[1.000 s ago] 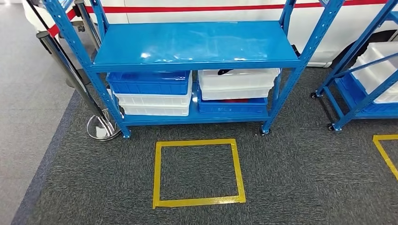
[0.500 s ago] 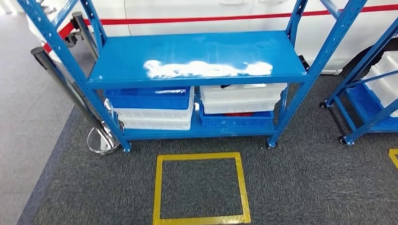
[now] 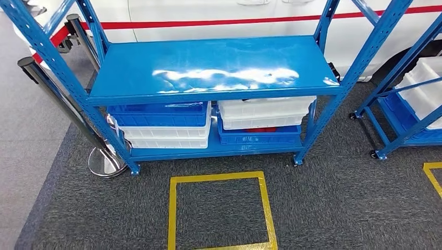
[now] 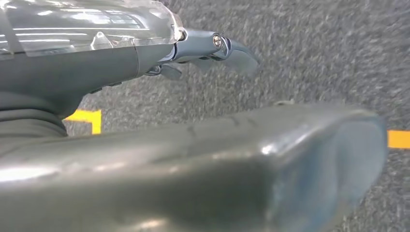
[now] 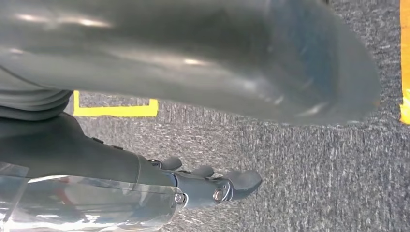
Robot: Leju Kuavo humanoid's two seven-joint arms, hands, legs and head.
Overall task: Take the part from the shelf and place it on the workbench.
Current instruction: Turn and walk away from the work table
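So the head view has a blue shelf (image 3: pixel 208 70) right in front, top deck bare and shiny with glare on it. Underneath, on the bottom deck, there are two stacks of bins: on the left a blue bin (image 3: pixel 159 113) sitting on a white bin (image 3: pixel 166 136), on the right a white bin (image 3: pixel 265 112) sitting on a blue one (image 3: pixel 259 135). There's something dark poking out at the rim of the right white bin and a bit of red just under it, but honestly I can't tell if either is the part, it's too hidden. On the carpet (image 3: pixel 333 203) right in front of the shelf is a yellow tape square (image 3: pixel 171 213). A chrome post (image 3: pixel 101 159) stands at the shelf's left corner, a second blue shelf (image 3: pixel 412 104) with white bins is off to the right, and a white car (image 3: pixel 224 18) with a red stripe sits behind. Both arms hang over the carpet: left hand (image 4: pixel 212 53) has its fingers loosely apart and nothing in them, right hand (image 5: pixel 212 186) same deal, fingers apart, nothing held.
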